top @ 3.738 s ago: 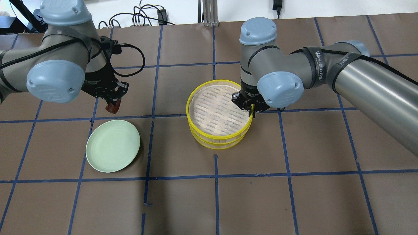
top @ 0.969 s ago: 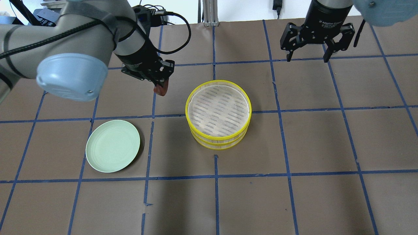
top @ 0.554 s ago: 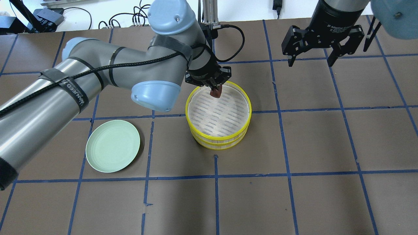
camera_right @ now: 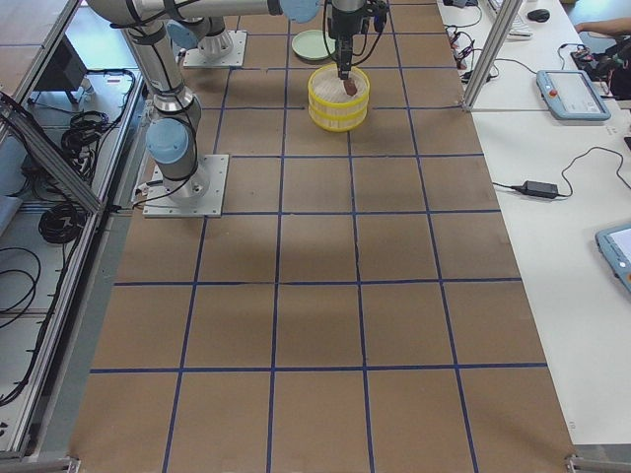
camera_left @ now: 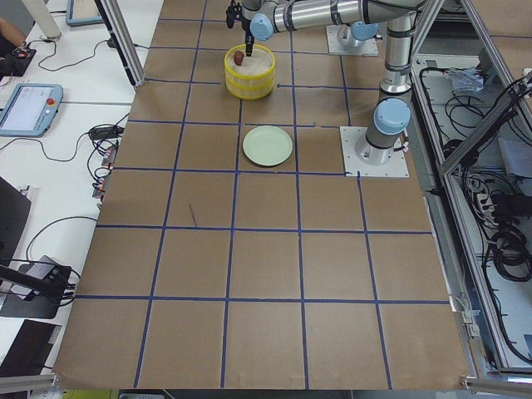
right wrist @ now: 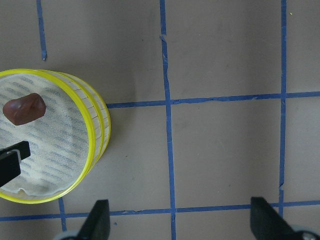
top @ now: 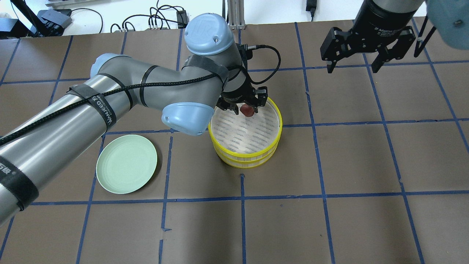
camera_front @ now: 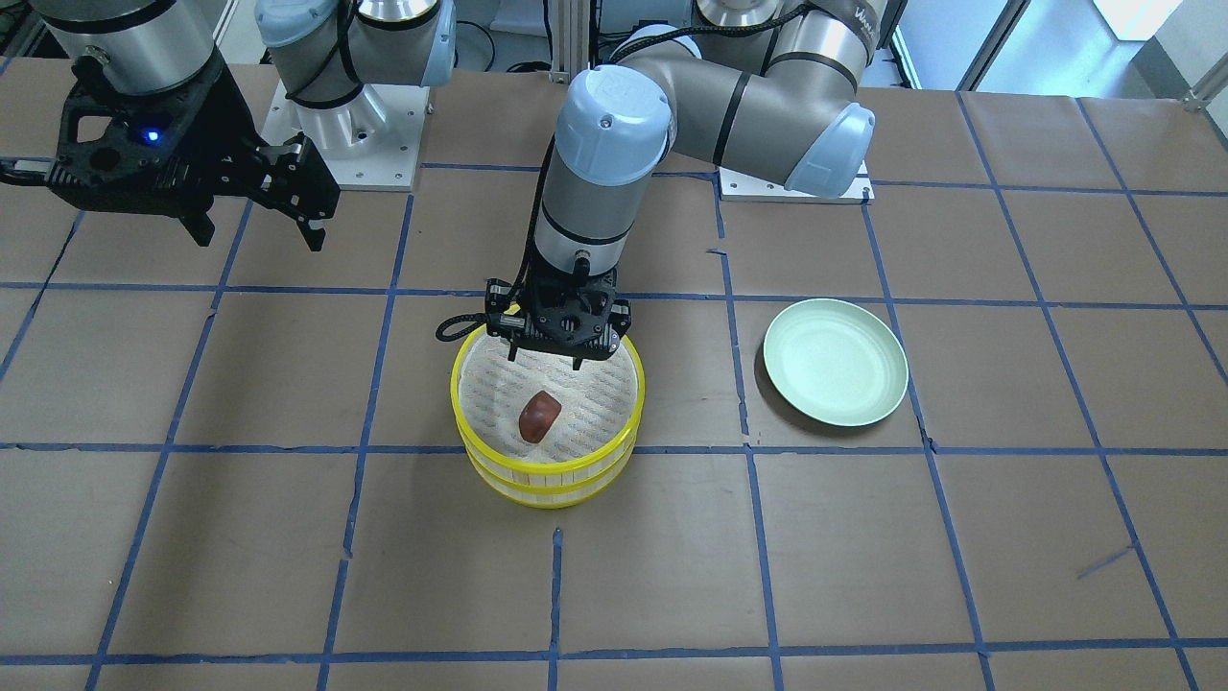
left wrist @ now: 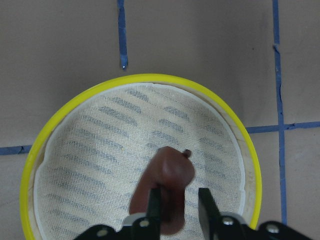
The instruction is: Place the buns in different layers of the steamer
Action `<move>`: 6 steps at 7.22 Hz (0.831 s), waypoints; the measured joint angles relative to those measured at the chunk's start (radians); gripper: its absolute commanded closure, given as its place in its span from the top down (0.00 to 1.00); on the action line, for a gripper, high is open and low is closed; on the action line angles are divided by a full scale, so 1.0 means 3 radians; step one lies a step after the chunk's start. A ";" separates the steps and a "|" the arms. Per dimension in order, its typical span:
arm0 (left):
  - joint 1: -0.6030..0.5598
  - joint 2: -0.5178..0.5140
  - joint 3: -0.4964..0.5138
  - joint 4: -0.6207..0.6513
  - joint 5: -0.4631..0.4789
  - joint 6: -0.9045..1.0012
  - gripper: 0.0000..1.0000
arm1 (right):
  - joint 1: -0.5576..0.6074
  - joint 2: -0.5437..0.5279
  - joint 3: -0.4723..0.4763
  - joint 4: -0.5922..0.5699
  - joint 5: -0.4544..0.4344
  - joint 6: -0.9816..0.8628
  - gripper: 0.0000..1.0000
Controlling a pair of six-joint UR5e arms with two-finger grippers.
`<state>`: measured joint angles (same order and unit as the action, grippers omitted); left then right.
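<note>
The dark reddish-brown bun (camera_front: 540, 416) lies on the white liner of the upper steamer tray (camera_front: 628, 422), which is stacked on the lower tray (camera_front: 552, 499). My left gripper (camera_front: 549, 360) hovers just above the bun, open, its fingers apart and off it. In the left wrist view the bun (left wrist: 167, 182) shows below the fingertips (left wrist: 154, 205). My right gripper (top: 355, 68) is open, empty and raised at the far right. The creamy white bun is not in view. The inside of the lower tray is hidden.
An empty pale green plate (top: 126, 168) lies left of the steamer. The left arm stretches over the table between plate and steamer. Brown table with blue tape grid all round.
My left gripper carried the brown bun from the left over the upper tray and let it go onto the liner. My right gripper left the steamer rim and rose to the far right.
</note>
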<state>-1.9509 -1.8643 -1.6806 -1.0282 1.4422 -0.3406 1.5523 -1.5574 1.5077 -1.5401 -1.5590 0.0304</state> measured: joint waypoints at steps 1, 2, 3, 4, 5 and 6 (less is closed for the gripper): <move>0.0094 0.0068 0.0040 -0.0209 0.0136 0.0150 1.00 | 0.0002 -0.0002 0.0017 -0.0003 0.0013 0.0003 1.00; 0.0315 0.0201 0.0158 -0.0626 0.0245 0.0447 1.00 | 0.0008 -0.0004 0.0023 -0.0005 0.0028 0.0005 1.00; 0.0644 0.0421 0.0316 -0.1152 0.0298 0.0797 1.00 | 0.0008 -0.0004 0.0025 -0.0004 0.0033 0.0006 1.00; 0.0951 0.0649 0.0435 -0.1566 0.0316 0.0999 1.00 | 0.0007 -0.0004 0.0026 -0.0002 0.0033 0.0005 1.00; 0.1183 0.0866 0.0494 -0.1848 0.0323 0.1087 1.00 | 0.0006 -0.0004 0.0028 -0.0001 0.0033 0.0003 1.00; 0.1314 0.1043 0.0518 -0.2020 0.0328 0.1119 1.00 | 0.0006 -0.0004 0.0032 0.0000 0.0033 0.0000 1.00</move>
<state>-1.5568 -1.5516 -1.5253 -1.6342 1.5406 -0.0050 1.5540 -1.5585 1.5174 -1.5402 -1.5493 0.0305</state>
